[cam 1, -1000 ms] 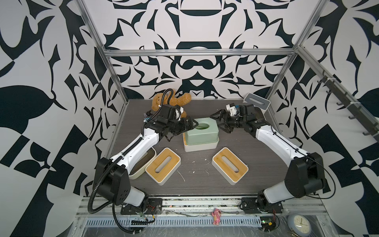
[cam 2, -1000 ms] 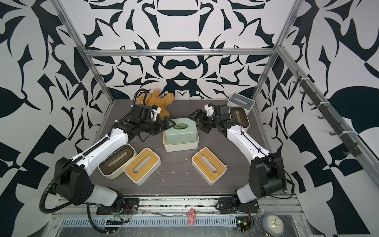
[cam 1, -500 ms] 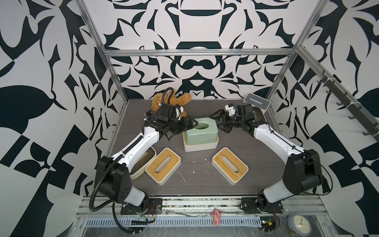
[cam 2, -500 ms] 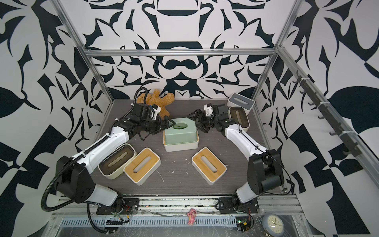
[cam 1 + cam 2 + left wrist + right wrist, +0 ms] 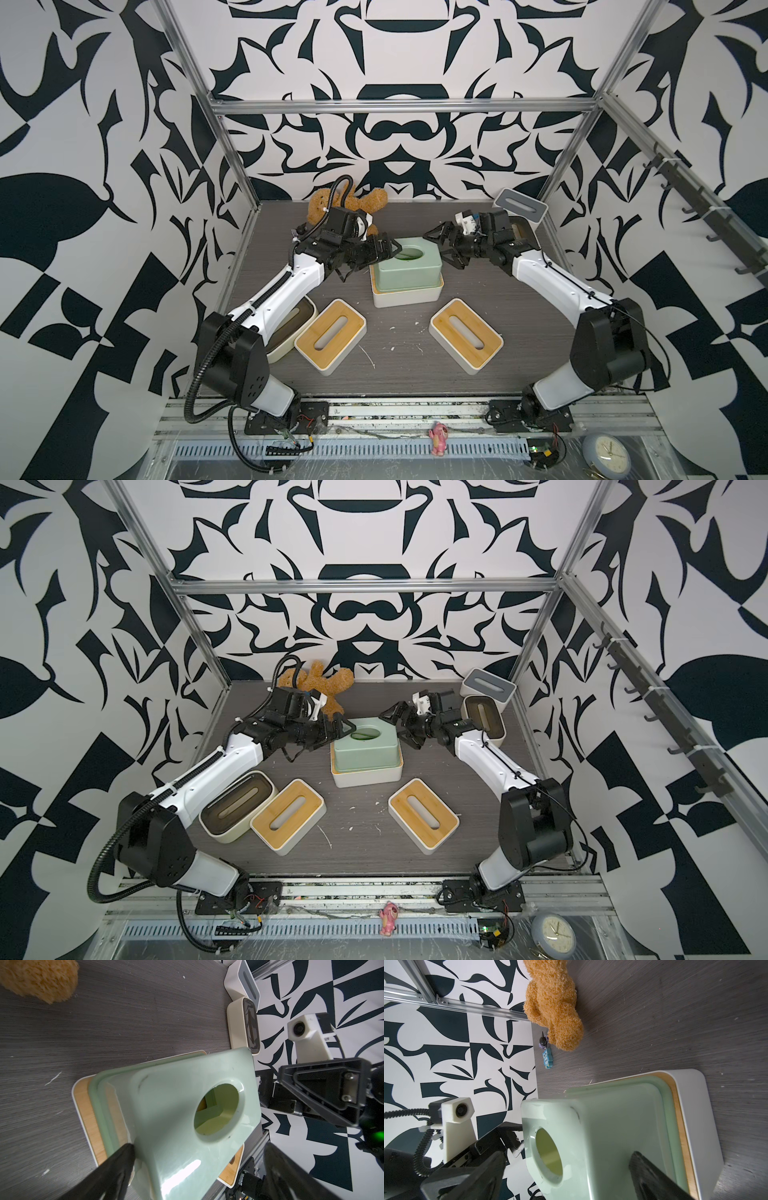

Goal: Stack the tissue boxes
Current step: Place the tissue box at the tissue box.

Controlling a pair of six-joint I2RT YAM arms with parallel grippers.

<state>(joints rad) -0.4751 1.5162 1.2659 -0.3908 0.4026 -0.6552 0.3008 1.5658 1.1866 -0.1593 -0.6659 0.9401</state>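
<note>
Sage green box (image 5: pixel 365 750) sits on a white bamboo-lidded box (image 5: pixel 368 777) at mid-table (image 5: pixel 365 854).

Left gripper (image 5: pixel 326 742): jaws spread at the stack's left end, upper finger over the green top. Contact cannot be determined.

Right gripper (image 5: pixel 397 732): jaws spread, just beside the right end.

Nearer, well apart:
- left bamboo box (image 5: pixel 288 816), touching the near cream box (image 5: pixel 239 806)
- right bamboo box (image 5: pixel 424 814)

Far right: far cream box (image 5: pixel 484 719) beside the grey-lidded box (image 5: pixel 487 688).

Far left: teddy bear (image 5: pixel 328 683).

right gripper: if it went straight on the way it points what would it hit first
Most likely the sage green box, which sits on a bamboo-lidded white box. The open right gripper points at its end; the right wrist view shows it between the fingers.
</note>
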